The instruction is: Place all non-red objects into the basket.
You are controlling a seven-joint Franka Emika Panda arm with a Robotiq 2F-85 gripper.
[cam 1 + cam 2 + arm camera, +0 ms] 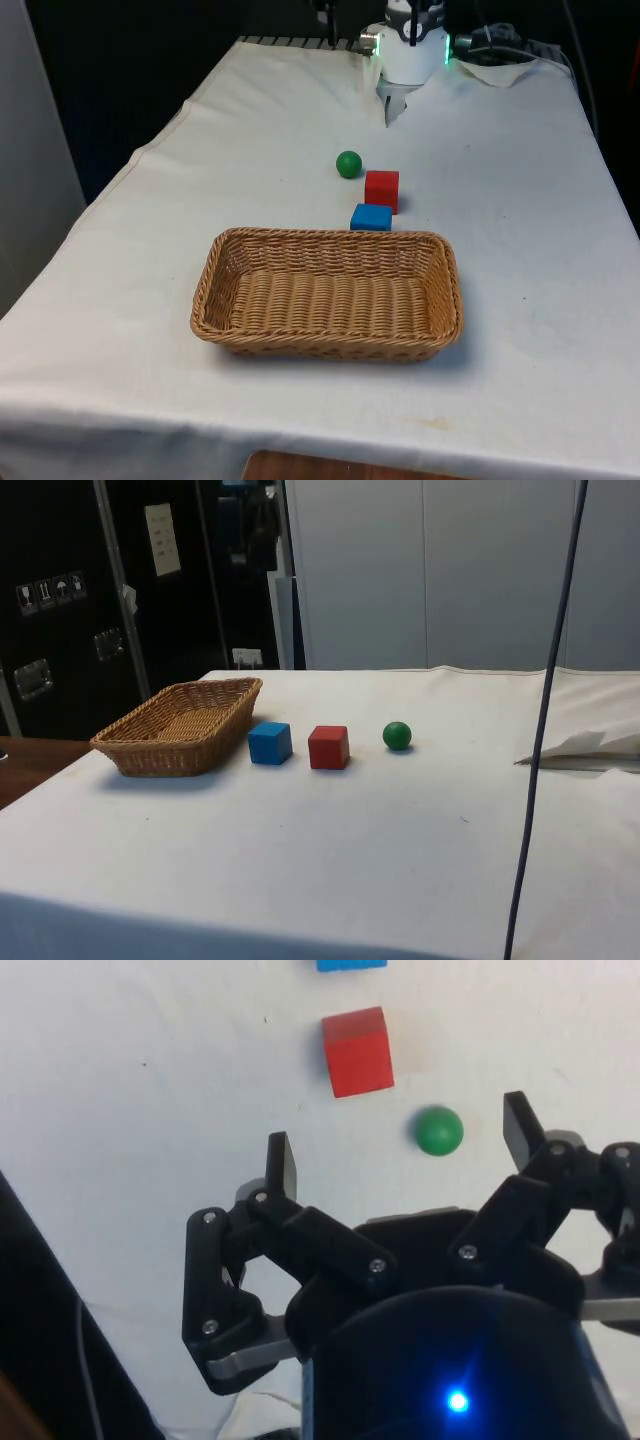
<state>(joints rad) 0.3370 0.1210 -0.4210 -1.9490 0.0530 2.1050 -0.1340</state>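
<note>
The claw (400, 1155) hangs wide open and empty above the green ball (438, 1130); the blue cube (350, 964) is cut off at the wrist view's edge, beyond the red cube (357, 1051)

My claw (400, 1160) is black all over, both fingers (283, 1165) matte black, with small silvery screws on the linkages. Under it the cloth (520, 250) is plain white with no pattern, only a few faint grey specks. The ball (348, 164) is a solid, even green. The cube (382, 189) beside it is bright red, its upper face a shade lighter than its side in my wrist view. The other cube (371, 216) is a clear blue. The basket (210, 290) is a warm tan wicker, woven in fine ribbed rows with a braided rim, somewhat lighter on the inside floor than on its walls.
</note>
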